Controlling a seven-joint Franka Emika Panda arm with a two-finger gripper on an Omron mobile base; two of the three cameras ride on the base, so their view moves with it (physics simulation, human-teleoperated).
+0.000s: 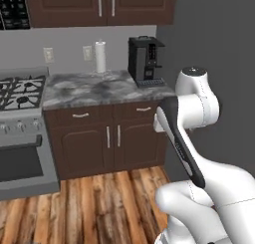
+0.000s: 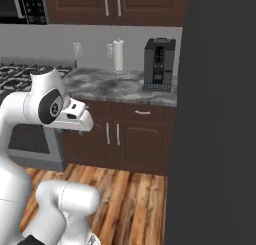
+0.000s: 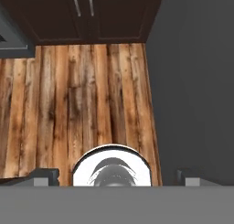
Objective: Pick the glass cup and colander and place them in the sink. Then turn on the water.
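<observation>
Gripper (image 3: 116,179) points down at the wooden floor (image 3: 82,104), its two finger tips (image 3: 45,176) set wide apart with nothing between them; the white arm (image 1: 199,138) is folded up close over its base, elbow high, in front of the dark lower cabinets (image 1: 107,138); glass cup, colander and sink cannot be made out; beyond, a marble counter (image 1: 94,88) carries a black coffee machine (image 1: 145,61) and a paper towel roll (image 1: 100,56); a stove (image 1: 20,93) stands at the left.

Countertop (image 1: 94,88): grey-and-white marbled pattern; cabinets (image 1: 107,143) below it: dark brown with silver handles. Floor (image 3: 82,104): streaked orange-brown wood planks. Coffee machine (image 1: 145,61): black; paper towel roll (image 1: 100,57): white; stove (image 1: 20,133): grey with black grates.
</observation>
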